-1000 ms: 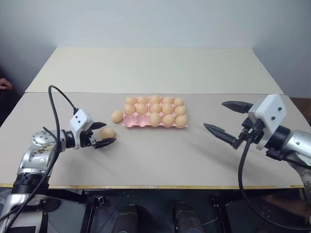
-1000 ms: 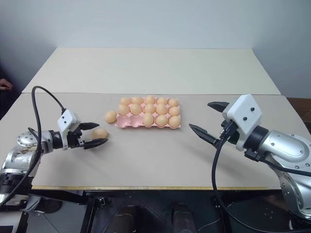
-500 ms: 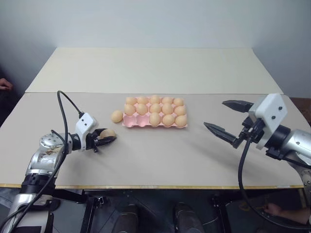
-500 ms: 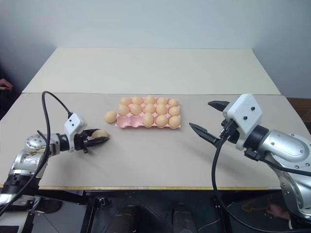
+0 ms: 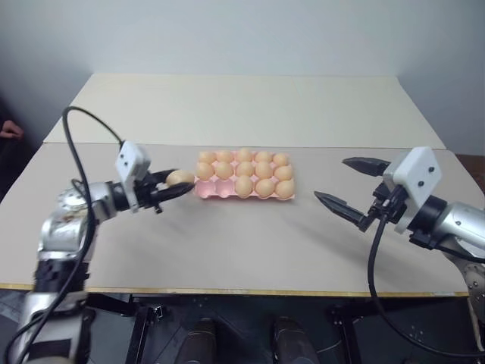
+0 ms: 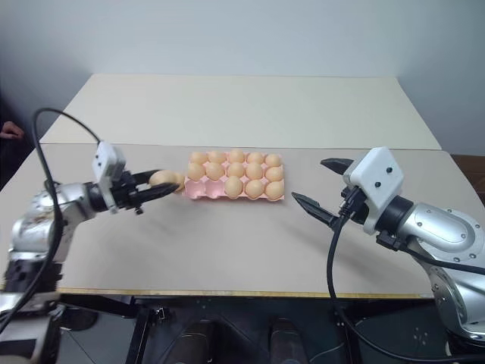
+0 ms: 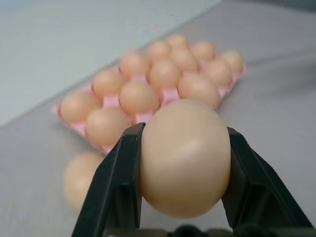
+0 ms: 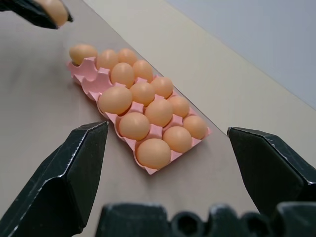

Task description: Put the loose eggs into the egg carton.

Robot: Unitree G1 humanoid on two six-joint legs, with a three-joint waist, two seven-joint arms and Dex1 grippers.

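A: What lies on the table [image 5: 227,250]?

B: A pink carton [image 5: 244,176] sits near its middle, most cups filled with eggs. In the right wrist view the two cups at the carton's near left corner [image 8: 94,79] look empty.

A: And the arms?

B: The right gripper [image 5: 350,189] hangs above the table to the right of the carton, well apart from it, fingers spread wide, nothing between them. The left gripper [image 5: 176,184] is raised just left of the carton, its two fingers clamped on an egg [image 7: 185,157].

A: Where does that egg sit against the carton?

B: In the head views, just beside the left edge, off the table.

A: Any other loose egg?

B: One [image 7: 83,177] lies on the table just beside the carton's left end, seen blurred beneath the left gripper in its wrist view.
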